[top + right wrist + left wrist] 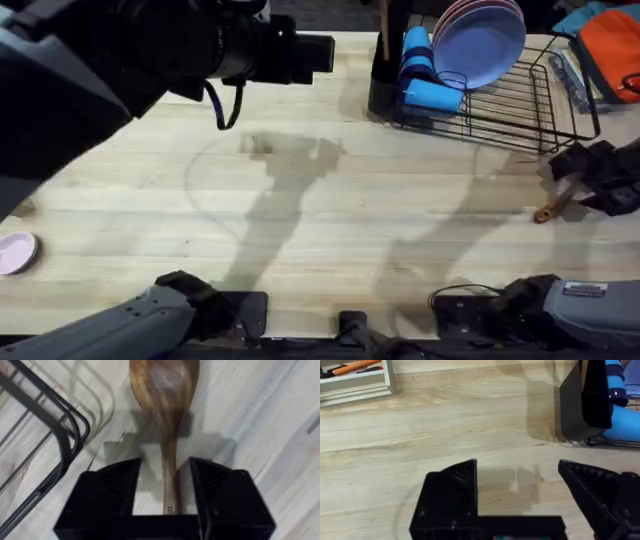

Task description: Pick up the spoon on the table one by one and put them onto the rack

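Observation:
A brown wooden spoon [551, 208] lies on the table [330, 230] at the right, just in front of the black wire rack [520, 105]. My right gripper [585, 180] is low over it. In the right wrist view its black fingers [115, 490] stand open on either side of the spoon's handle [169, 475], with the bowl [164, 387] ahead and the rack's corner [60, 430] beside. A second brown handle [383, 25] stands in the rack's tall black utensil cup [385, 90]. My left gripper [315, 55] hangs high left of the cup [585, 400], open [517, 485] and empty.
Blue cups [425, 80] and lilac plates [480, 40] stand in the rack's left part. A beige holder [355, 382] with an orange item sits at the far left. A pink dish [15, 252] lies at the table's left edge, and orange cloth [610, 45] at the far right.

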